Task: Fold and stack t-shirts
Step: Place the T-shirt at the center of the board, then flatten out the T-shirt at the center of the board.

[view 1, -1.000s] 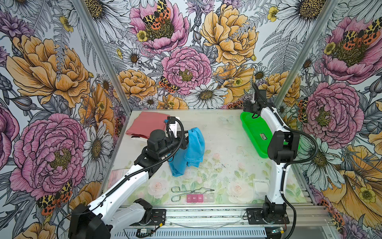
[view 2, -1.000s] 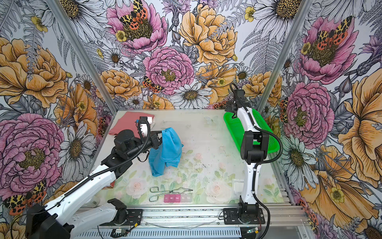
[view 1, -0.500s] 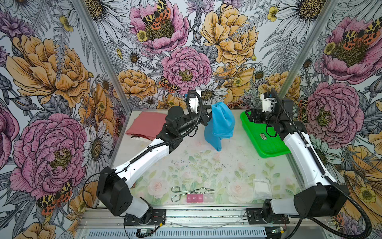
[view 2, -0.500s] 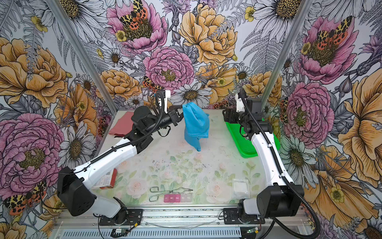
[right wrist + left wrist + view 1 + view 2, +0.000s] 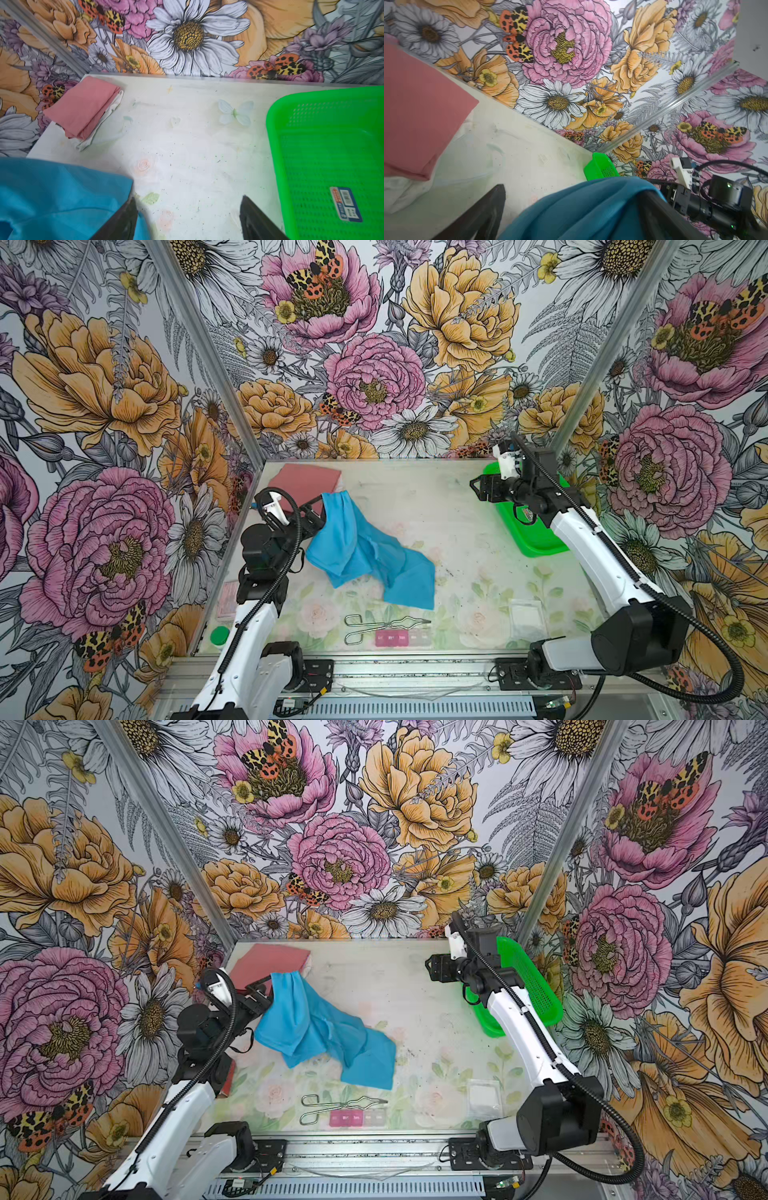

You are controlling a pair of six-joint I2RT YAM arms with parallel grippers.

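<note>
Our sky-blue t-shirt (image 5: 365,556) sprawls unfolded mid-frame. One end is draped over a finger of our left gripper (image 5: 318,512), whose jaws are wide, probably to let the cloth spread flat; the forearm is upright and the wrist level. Our right gripper (image 5: 476,488), wide and empty, reaches slanting down toward centre above the green basket (image 5: 536,539). The folded salmon-pink t-shirt (image 5: 305,483) lies upper left.

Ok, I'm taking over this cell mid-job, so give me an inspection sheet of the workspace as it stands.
Surface: table, faded flower print, dark specks.
Job's things: blue t-shirt crumpled, trailing from the left pincer to the table's middle; pink t-shirt folded on a white t-shirt in the far corner.
Clutter: green basket, tongs, pink pill box, gauze square.
Grippers: left pincer open, blue cloth hung over one finger; right pincer open, empty, beside the basket.
Cables: black hoses along both arms, no snag seen.
Surroundings: flowered walls, metal posts.
</note>
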